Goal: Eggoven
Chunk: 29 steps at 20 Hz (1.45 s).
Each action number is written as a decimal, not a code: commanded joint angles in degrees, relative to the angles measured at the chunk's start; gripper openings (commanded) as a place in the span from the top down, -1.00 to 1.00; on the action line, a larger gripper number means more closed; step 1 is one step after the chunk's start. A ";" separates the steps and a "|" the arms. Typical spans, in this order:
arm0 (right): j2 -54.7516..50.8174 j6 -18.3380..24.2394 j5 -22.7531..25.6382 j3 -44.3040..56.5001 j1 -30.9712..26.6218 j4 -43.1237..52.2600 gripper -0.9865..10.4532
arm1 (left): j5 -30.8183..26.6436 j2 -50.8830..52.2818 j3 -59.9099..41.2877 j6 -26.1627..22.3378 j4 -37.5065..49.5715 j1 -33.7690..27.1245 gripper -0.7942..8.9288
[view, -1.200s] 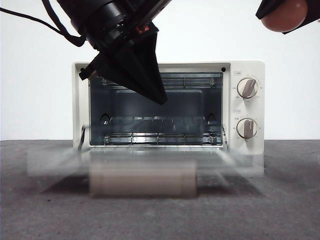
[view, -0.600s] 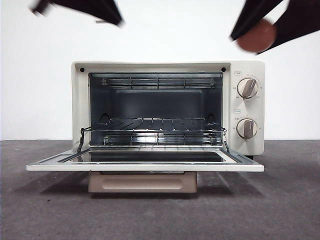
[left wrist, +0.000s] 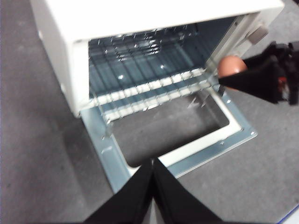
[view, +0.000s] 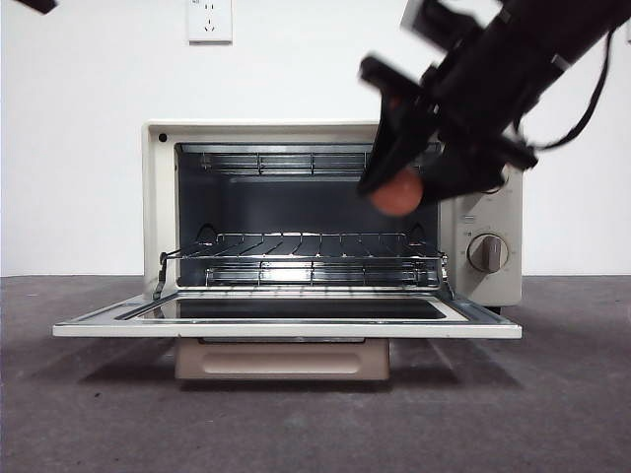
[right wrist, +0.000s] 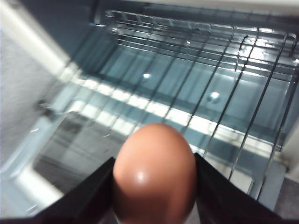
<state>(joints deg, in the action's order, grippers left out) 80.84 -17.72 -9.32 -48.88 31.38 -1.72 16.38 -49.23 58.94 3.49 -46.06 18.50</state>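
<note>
The cream toaster oven stands open, its glass door lying flat and the wire rack drawn partly forward. My right gripper reaches in from the upper right, shut on the reddish-brown egg, held in the air in front of the opening's right side, above the rack. In the right wrist view the egg sits between the jaws over the rack. My left gripper is shut and empty, high and back from the door; it shows as a black tip.
The beige handle hangs under the open door's front edge. The lower knob shows on the oven's right panel; the upper one is hidden by the arm. A wall socket sits behind. Grey tabletop lies around the oven.
The door has finished dropping and lies flat. The left arm has gone up and out to the top left. The right gripper has come down and left with the egg to the opening.
</note>
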 commanded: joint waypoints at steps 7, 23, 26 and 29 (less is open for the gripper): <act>7.56 -0.74 2.08 -0.79 -0.13 9.57 0.82 | -0.04 0.20 -1.03 -2.64 -2.34 -0.22 0.82; 9.92 -0.76 2.95 -0.87 -0.42 10.67 0.61 | -0.04 0.20 -1.03 -2.38 -2.16 -0.11 0.82; 9.92 -1.36 2.95 -0.87 -0.44 10.58 0.45 | -0.04 0.20 -1.03 -2.40 -2.16 -0.11 0.82; 9.92 -1.40 2.95 -0.87 -0.42 10.53 0.44 | -0.04 0.20 -1.03 -2.40 -2.19 -0.11 0.82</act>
<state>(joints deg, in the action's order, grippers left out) 89.78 -18.48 -6.42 -48.88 30.46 8.34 16.38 -48.73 57.34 1.80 -48.47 18.17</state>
